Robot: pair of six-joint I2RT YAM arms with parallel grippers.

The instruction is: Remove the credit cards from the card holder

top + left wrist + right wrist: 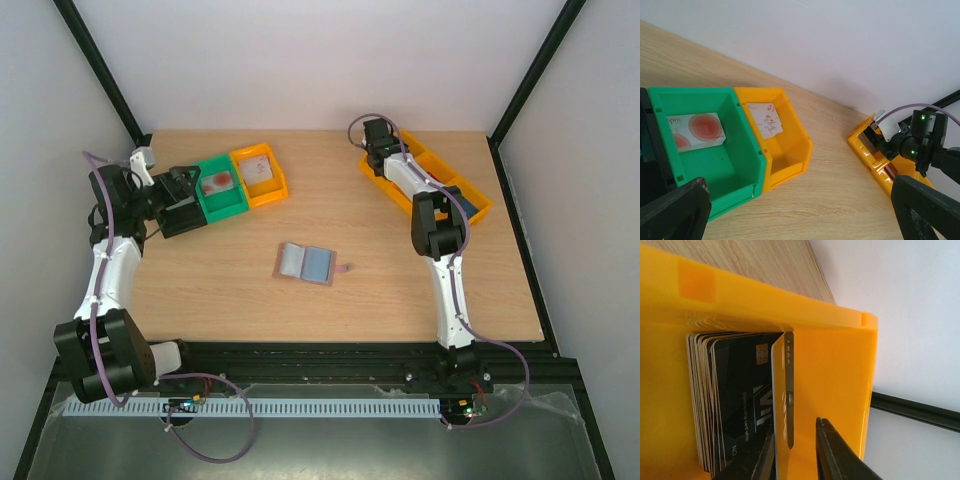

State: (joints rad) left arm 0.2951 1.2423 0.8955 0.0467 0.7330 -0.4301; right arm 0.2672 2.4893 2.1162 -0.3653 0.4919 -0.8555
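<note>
Surface [360,220]: light wood-grain top, rectangular, pale walls behind it and to both sides, black rail along the near edge.

Centre, slightly near: card holder [306,263] lying open and flat, tan edge showing round two light blue panels, well apart from everything else.

Far left: three small bins in a touching row, black bin [186,222], green bin [226,213], orange bin [270,197], set at a slant.

Far right: long orange bin [452,170], angled toward the back corner, divided into compartments.
</note>
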